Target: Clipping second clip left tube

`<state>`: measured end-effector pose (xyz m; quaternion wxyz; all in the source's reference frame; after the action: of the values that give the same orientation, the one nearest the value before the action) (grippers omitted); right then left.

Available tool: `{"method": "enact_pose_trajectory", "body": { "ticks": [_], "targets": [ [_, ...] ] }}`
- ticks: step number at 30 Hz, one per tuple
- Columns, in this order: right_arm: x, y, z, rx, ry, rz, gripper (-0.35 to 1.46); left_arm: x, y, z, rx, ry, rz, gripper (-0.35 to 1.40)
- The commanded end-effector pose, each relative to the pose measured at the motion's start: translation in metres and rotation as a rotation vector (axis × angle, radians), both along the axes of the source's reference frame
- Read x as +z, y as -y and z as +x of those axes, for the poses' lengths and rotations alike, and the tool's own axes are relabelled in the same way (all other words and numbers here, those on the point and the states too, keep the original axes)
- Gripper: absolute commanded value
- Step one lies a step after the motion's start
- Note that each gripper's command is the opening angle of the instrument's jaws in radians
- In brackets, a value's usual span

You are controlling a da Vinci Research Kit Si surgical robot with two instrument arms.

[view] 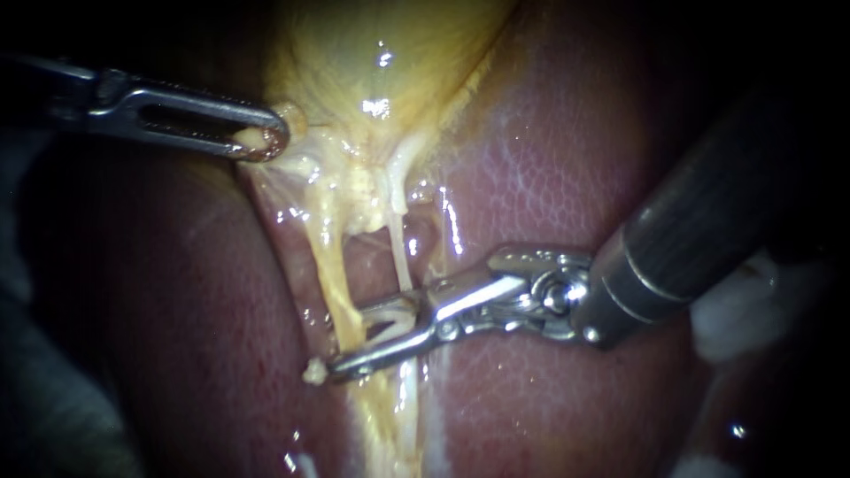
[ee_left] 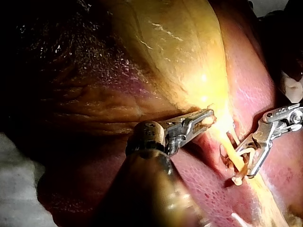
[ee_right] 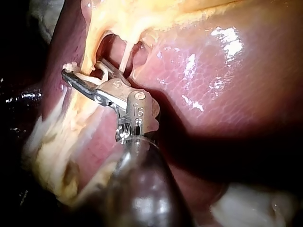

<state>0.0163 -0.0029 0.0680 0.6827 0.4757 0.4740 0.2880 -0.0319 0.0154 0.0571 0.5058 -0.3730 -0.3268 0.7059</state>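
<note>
The yellow gallbladder (view: 372,53) hangs over the red-brown liver (view: 549,177). From its neck run two strands: the thicker yellow left tube (view: 328,265) and the thin pale right tube (view: 396,248). My left instrument (view: 261,142) comes in from the left, its jaws shut on tissue at the gallbladder's neck (ee_left: 206,117). My right instrument (view: 347,341) reaches across from the right with its jaws open astride the left tube only; a gap shows between them, and the left tube crosses that gap near the tips. I cannot make out a clip on either tube.
White gauze-like material (view: 744,310) lies at the right behind the right instrument's shaft. Yellow fatty tissue (view: 390,425) continues below the jaws. A small yellow scrap (view: 312,372) sits beside the lower jaw's tip.
</note>
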Motion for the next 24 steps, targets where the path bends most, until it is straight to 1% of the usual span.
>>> {"method": "enact_pose_trajectory", "body": {
  "ticks": [1, 11, 19, 24],
  "targets": [
    [-0.0001, 0.0, 0.0, -0.001, 0.002, 0.0, 0.49, -0.0001, 0.0, 0.0, 0.0, 0.001, 0.0, -0.35],
    [-0.0009, -0.0001, 0.0001, 0.014, -0.026, 0.013, 0.49, -0.0001, 0.0, 0.0, 0.0, 0.001, 0.0, -0.35],
    [-0.0013, -0.0012, -0.0003, 0.014, -0.028, 0.02, 0.49, -0.0001, 0.0, 0.0, 0.0, 0.001, 0.0, -0.35],
    [-0.0012, -0.0015, -0.0004, 0.015, -0.028, 0.02, 0.49, -0.0001, 0.0, 0.0, 0.0, 0.001, 0.0, -0.35]
  ]
}}
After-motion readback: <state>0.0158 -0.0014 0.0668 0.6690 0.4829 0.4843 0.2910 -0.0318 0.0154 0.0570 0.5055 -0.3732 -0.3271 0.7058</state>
